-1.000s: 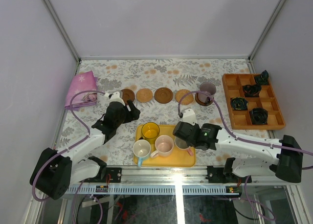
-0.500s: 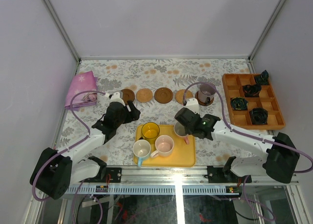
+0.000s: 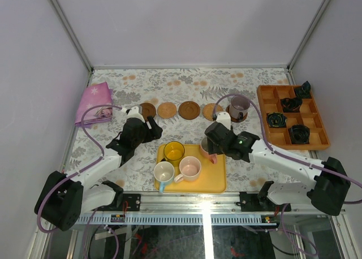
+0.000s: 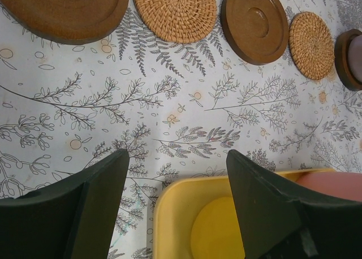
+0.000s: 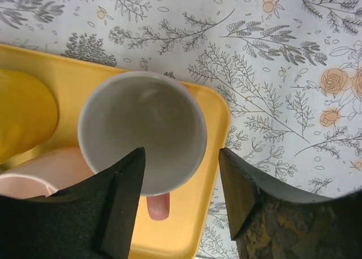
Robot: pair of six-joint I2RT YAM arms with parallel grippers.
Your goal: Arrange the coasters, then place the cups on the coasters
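Observation:
Five coasters lie in a row at the back: dark [image 3: 148, 109], tan [image 3: 167, 109], dark [image 3: 189, 109], tan [image 3: 212, 110], and a dark one [image 3: 233, 116] under the grey-purple cup [image 3: 239, 106]. The yellow tray [image 3: 218, 182] holds the yellow cup [image 3: 173, 151], the white-and-blue cup [image 3: 164, 172] and two pink cups [image 3: 189, 168] [image 5: 142, 132]. My right gripper [image 5: 181, 168] is open over the far-right pink cup. One of its fingers [image 5: 121, 197] is over the cup's inside and the other is outside the wall. My left gripper [image 4: 178, 180] hangs open and empty over the tray's far-left corner [image 4: 169, 208].
An orange compartment tray [image 3: 266, 115] with small black ring-shaped objects [image 3: 291, 104] stands at the right. A pink cloth [image 3: 95, 103] lies at the back left. Grey walls close in the table on three sides.
The right gripper was shut and now stands open. It and the pink cup under it have shifted slightly toward the tray's far right corner. The left arm has not moved.

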